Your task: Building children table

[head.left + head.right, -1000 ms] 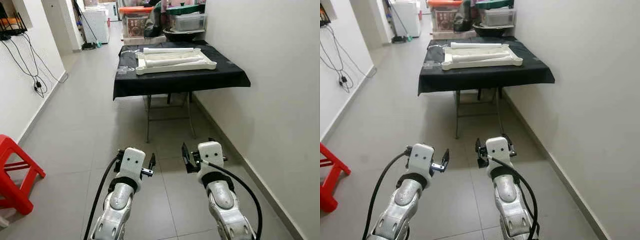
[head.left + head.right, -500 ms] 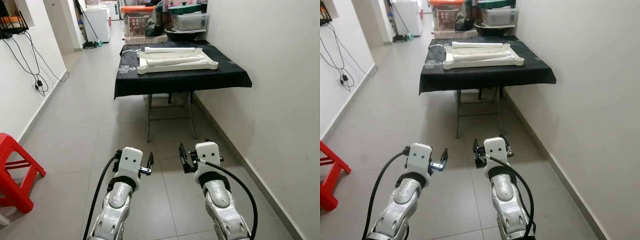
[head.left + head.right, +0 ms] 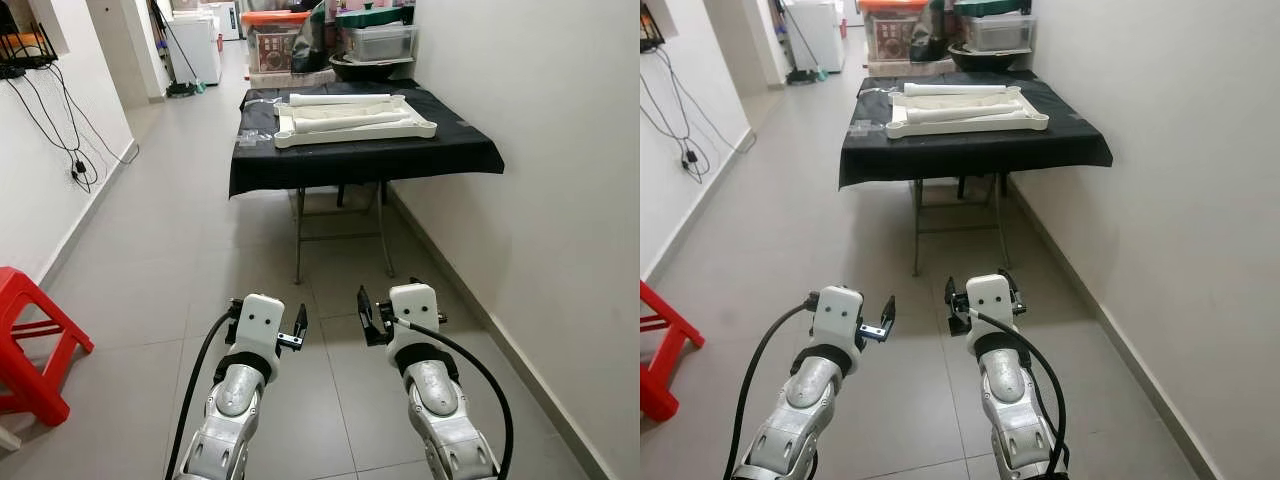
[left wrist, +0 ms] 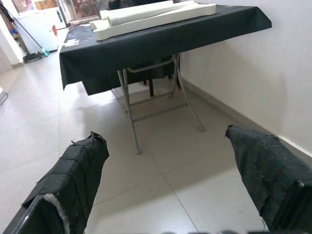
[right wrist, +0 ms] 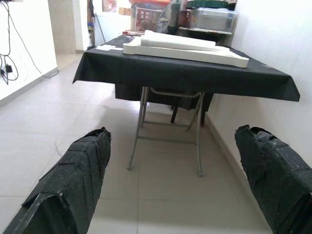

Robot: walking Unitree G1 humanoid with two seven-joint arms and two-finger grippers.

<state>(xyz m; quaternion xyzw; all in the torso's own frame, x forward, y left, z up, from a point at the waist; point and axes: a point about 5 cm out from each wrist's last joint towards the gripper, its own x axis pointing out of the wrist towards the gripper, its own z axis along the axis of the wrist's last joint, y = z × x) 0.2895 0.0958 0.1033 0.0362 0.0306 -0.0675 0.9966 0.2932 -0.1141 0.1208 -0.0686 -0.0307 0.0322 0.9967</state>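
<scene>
**Facing the table parts**

No nearer than a second ago, the black-draped tabletop (image 3: 366, 158) fills just as much of the head views, so the robot has stayed in place; nothing on it has shifted. The white tabletop panel (image 3: 355, 128) lies flat on the cloth at the far end of the corridor, against the right wall, with white tube legs (image 3: 340, 100) lying on it. It looks like rigid moulded plastic, light but broad and smooth; its long near edge or a corner seems the best hold, one gripper each side. The left gripper (image 3: 298, 329) and right gripper (image 3: 364, 318) are held at about tabletop height over the floor tiles, well short of it, jaws apart. Wrist views show the folding metal legs (image 5: 165, 131) beneath the cloth; head views show a red stool (image 3: 30, 345) at the left.
</scene>
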